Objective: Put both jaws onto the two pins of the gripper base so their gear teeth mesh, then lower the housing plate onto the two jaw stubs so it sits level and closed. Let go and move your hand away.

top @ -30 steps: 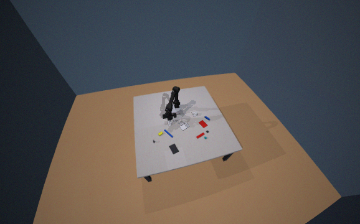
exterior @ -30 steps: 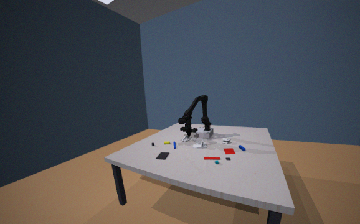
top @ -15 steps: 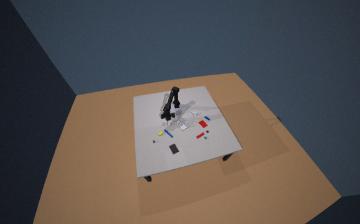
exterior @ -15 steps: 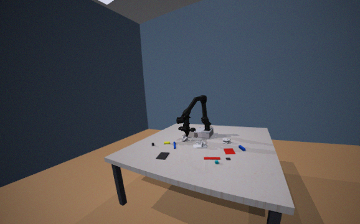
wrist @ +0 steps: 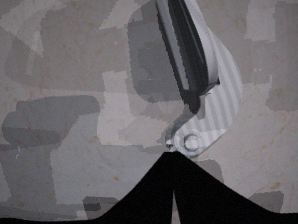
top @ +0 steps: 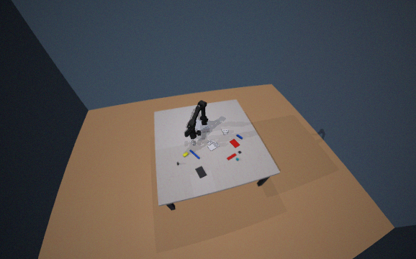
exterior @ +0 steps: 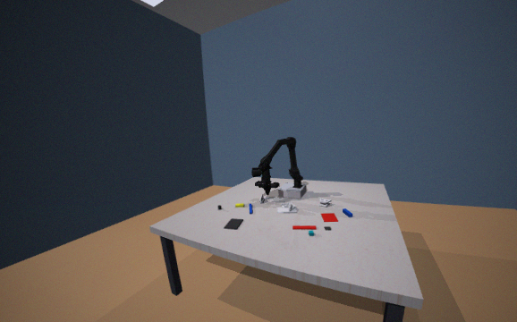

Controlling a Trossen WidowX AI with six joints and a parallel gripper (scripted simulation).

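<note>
And here's the gripper (top: pixel 193 137) (exterior: pixel 267 192) (wrist: pixel 170 159), clenched, fingertips right by the round end of a pale curved part (top: pixel 193 142) (exterior: pixel 263 199) (wrist: pixel 220 95) on the table (top: pixel 172 187) (exterior: pixel 285 255) (wrist: pixel 40 115)! Beyond it, a white piece (top: pixel 212 147) (exterior: pixel 287 208), then another white piece (top: pixel 224 132) (exterior: pixel 325 202) near a blue block (top: pixel 239 137) (exterior: pixel 347 213).
</note>
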